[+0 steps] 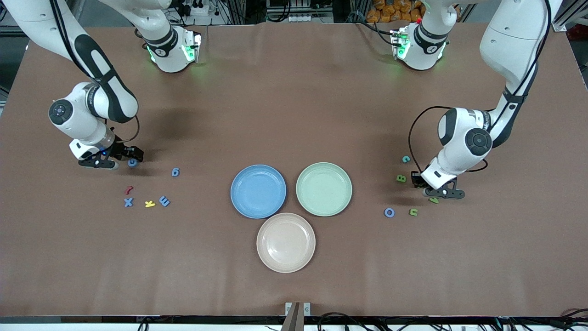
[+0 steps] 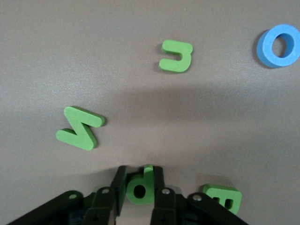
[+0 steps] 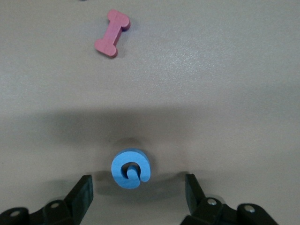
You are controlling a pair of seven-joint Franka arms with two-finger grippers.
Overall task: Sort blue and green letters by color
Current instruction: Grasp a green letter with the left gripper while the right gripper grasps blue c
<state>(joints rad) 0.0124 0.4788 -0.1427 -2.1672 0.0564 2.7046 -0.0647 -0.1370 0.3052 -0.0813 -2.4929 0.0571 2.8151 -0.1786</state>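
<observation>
L end effector [image 2: 139, 190] pinching a small green foam letter [image 2: 138, 187] at L-arm end of brown desk [image 1: 294, 92] | R end effector [image 3: 136, 192] wide open, straddling blue foam curl letter [image 3: 131, 168], gripping nothing | Risk: thin edge pinch slipping during lift; R closing off-centre, flicking letter | blue plate [image 1: 239, 202], green plate [image 1: 342, 202] mid-desk, no letters on them.

Matt foam letters [image 2: 80, 129], glossy plates [image 1: 258, 191]

Brown table [image 1: 294, 92] with three plates [image 1: 258, 191] centrally, scattered toy letters [image 1: 164, 201] toward both ends.
</observation>
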